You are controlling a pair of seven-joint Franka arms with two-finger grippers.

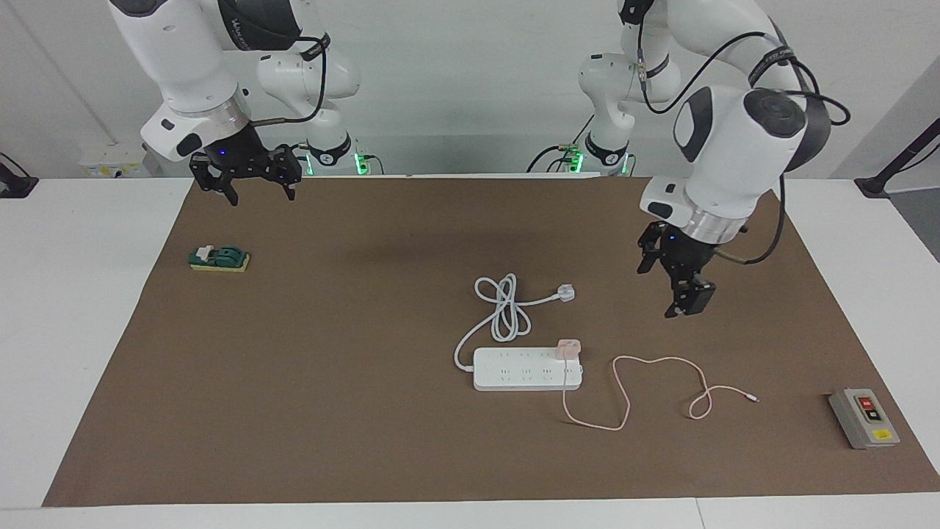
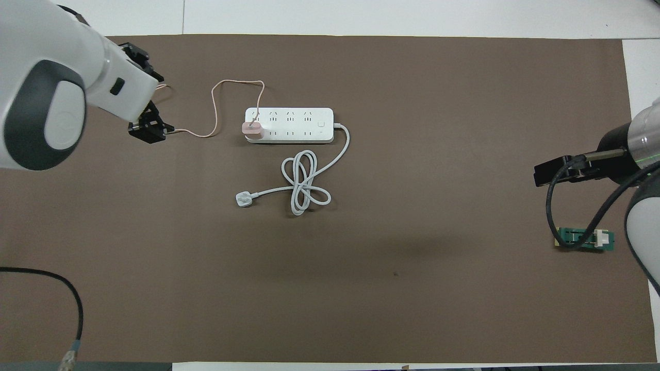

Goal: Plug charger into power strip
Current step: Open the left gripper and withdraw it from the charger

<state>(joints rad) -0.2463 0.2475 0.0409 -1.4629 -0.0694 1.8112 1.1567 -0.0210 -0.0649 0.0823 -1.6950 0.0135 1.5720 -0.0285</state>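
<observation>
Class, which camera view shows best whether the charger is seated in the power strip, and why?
The facing view: there the charger is seen from the side, standing on the power strip at the end toward the left arm. The overhead view shows only its top over the end outlets, cable trailing away, not how deep it sits.

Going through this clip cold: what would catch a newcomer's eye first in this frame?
Probably the pale pink charger seated on the power strip, at the strip's end toward the left arm, its thin pink cable trailing across the brown mat. Next, the left gripper, jaws open and empty, raised above the mat toward the left arm's end of the table. The right gripper waits open over the mat's end toward the right arm.
</observation>
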